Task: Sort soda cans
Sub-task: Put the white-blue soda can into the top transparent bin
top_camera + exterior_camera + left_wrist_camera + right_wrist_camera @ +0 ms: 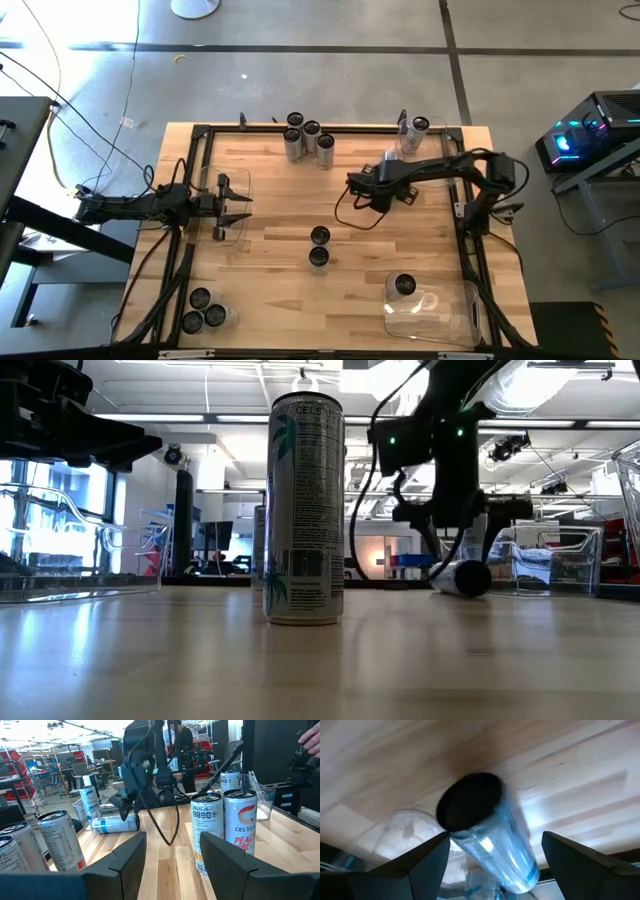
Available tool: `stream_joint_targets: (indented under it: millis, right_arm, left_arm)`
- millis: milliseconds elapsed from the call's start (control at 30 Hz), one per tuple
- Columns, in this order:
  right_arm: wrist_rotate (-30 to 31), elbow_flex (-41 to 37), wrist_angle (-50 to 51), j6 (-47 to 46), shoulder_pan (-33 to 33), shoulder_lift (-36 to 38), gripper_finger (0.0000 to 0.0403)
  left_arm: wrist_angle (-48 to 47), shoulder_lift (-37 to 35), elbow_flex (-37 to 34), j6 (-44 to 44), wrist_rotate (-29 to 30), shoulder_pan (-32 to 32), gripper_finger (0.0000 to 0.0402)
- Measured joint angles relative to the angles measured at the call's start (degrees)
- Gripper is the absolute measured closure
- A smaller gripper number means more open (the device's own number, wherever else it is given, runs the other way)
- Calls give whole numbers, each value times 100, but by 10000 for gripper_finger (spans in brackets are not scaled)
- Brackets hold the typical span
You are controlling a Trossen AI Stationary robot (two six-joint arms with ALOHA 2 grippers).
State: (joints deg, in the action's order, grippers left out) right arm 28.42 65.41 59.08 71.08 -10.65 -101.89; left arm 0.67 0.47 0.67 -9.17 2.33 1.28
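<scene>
At the high view's bottom, three soda cans (203, 311) stand lower left and one (404, 286) in a clear bin (450, 318). Mid-frame, the left gripper (240, 198) gapes empty. The right gripper (352, 186) is spread; a blurred, seemingly tipped can (487, 830) lies between its fingers, unclamped.

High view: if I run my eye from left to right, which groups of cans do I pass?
three cans on the table at the near left → four cans clustered at the far edge → lone can in the near-right bin. The two middle cans stand apart below the cluster, not left or right of it, so they are left out.
</scene>
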Motion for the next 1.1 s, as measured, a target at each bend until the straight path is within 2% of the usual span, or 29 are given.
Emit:
stream_joint_targets:
  millis: [133,467,600,767,1000,1100]
  right_arm:
    - [150,0,-19,105,-144,-128,94]
    - [-360,0,-599,379,-479,-209,94]
    - [-328,0,-916,715,-484,-360,94]
    - [-310,0,-1102,613,-483,-584,96]
    - [-306,4,-1309,199,-367,-653,154]
    - [-305,4,-1357,-73,-309,-653,157]
  left_arm:
    - [0,0,1,0,2,2,223]
    - [1,0,1,0,0,2,222]
    - [0,0,2,0,3,2,222]
    - [1,0,0,0,0,0,223]
    - [4,0,2,0,1,0,222]
    - [4,0,1,0,2,1,222]
